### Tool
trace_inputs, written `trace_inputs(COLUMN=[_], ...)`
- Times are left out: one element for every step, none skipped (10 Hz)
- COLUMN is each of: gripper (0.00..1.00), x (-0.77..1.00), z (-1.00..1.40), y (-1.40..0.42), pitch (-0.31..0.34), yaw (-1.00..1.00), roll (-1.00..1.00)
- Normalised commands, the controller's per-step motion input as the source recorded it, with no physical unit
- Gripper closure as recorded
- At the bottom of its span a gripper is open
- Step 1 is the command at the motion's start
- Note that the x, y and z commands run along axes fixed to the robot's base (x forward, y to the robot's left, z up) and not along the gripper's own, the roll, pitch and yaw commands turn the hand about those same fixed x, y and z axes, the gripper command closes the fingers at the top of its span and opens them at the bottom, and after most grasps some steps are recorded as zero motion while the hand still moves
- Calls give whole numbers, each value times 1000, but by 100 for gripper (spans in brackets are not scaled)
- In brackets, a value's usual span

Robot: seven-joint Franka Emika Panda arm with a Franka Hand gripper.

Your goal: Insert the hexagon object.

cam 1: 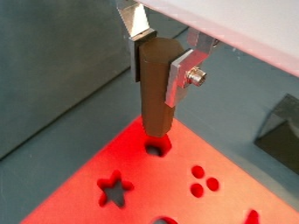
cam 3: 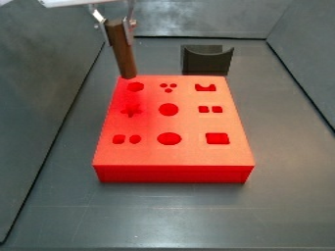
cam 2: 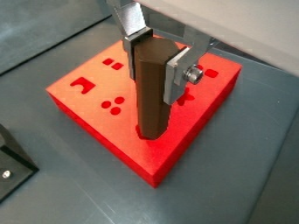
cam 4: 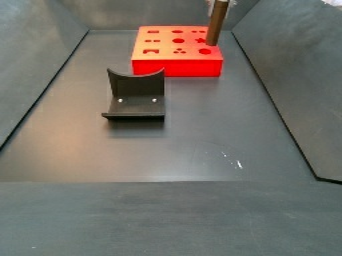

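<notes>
Silver-plated end effector; screw

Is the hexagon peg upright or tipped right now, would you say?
Roughly upright: the gripper holds the hexagon peg standing on end, its lower tip at a hole in the red block.

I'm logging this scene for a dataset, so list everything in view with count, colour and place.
Red block: one, red, with shaped holes in its top, on the dark floor.
Hexagon object: one, reddish-brown, upright, lower end at a hole near a corner of the red block.
Fixture: one, dark grey, on the floor apart from the red block.
Gripper: one, silver fingers, above the red block, shut on the hexagon object.
</notes>
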Motion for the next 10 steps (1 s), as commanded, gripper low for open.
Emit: trace_inputs(gripper=[100, 100, 100, 100, 100, 100, 100, 100, 100, 100], x=[580, 283, 103, 34, 9, -60, -189, 0, 0, 31], z=[0, -63, -154, -289, -323, -486, -454, -306, -354, -306], y=[-20, 0, 0, -9, -51, -86, -114, -66, -9, 0], pitch=[-144, -116, -97, -110, -124, -97, -170, -161, -167, -170], yaw=[0, 0, 0, 0, 0, 0, 0, 0, 0, 26], roll=[0, 0, 1, 9, 30, 141, 116, 53, 60, 20])
